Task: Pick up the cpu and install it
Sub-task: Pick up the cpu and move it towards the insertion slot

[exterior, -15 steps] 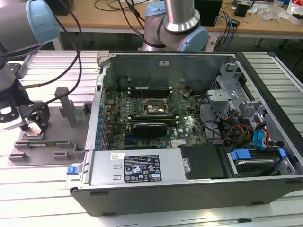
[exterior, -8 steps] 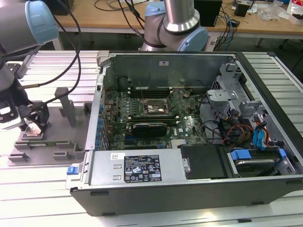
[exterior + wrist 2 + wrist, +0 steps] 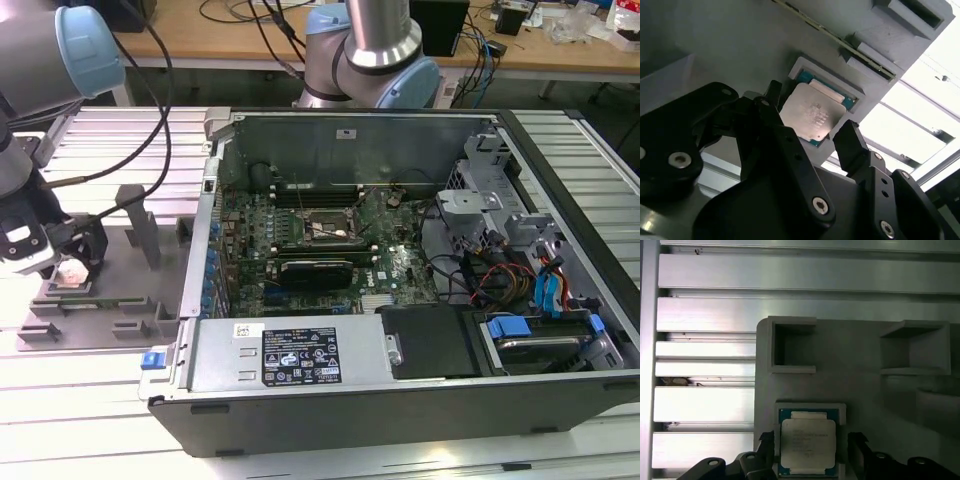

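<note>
The cpu [image 3: 807, 444] is a silvery square chip on a green board, lying in a shallow recess of the grey holder tray [image 3: 860, 390]. In both wrist views my gripper [image 3: 811, 440] is open, with one black finger on each side of the chip and small gaps showing. The second wrist view has the cpu [image 3: 812, 116] between the fingertips [image 3: 850, 137] of the gripper [image 3: 812, 110]. In the exterior view the gripper [image 3: 70, 258] hangs low over the tray [image 3: 120, 305] at that view's left, above the pale cpu [image 3: 72, 272]. The motherboard socket [image 3: 330, 228] lies inside the open computer case [image 3: 400, 380].
Upright grey posts and box-shaped pockets [image 3: 140, 225] stand on the tray close to the gripper. Case walls, drive cages and cable bundles [image 3: 500, 270] surround the motherboard. A second robot arm base [image 3: 370, 60] stands behind the case. The table is ribbed aluminium [image 3: 705, 405].
</note>
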{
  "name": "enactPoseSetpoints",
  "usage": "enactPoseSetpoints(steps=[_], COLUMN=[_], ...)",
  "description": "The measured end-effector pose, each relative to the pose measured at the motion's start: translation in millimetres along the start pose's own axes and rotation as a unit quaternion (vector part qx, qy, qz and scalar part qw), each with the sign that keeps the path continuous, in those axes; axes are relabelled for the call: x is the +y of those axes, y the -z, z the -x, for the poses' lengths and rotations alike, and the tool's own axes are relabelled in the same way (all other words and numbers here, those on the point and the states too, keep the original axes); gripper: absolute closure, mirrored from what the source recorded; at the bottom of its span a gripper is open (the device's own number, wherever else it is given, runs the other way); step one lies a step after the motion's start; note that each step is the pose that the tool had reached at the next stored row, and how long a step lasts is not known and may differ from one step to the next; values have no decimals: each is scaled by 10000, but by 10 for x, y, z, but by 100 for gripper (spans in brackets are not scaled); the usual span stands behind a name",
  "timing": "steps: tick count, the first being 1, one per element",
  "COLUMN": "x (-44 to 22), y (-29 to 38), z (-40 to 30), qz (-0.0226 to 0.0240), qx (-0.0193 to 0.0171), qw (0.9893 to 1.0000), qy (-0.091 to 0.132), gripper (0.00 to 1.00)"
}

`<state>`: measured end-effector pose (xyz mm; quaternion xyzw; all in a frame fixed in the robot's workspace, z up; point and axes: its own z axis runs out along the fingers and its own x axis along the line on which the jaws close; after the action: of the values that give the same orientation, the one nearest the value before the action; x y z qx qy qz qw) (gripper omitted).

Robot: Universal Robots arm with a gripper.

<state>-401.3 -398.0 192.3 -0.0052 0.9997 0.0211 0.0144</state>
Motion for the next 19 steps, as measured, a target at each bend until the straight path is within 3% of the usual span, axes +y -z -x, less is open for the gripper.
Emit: enactPoseSetpoints(steps=[5, 11, 19], x=[29, 29, 30], y=[-53, -79, -52], z=[-6, -35, -37], qz=[0, -6, -8], qx=[7, -5, -5], qw=[10000, 9997, 9996], qy=[-3, -261, -287], gripper=[31, 31, 31])
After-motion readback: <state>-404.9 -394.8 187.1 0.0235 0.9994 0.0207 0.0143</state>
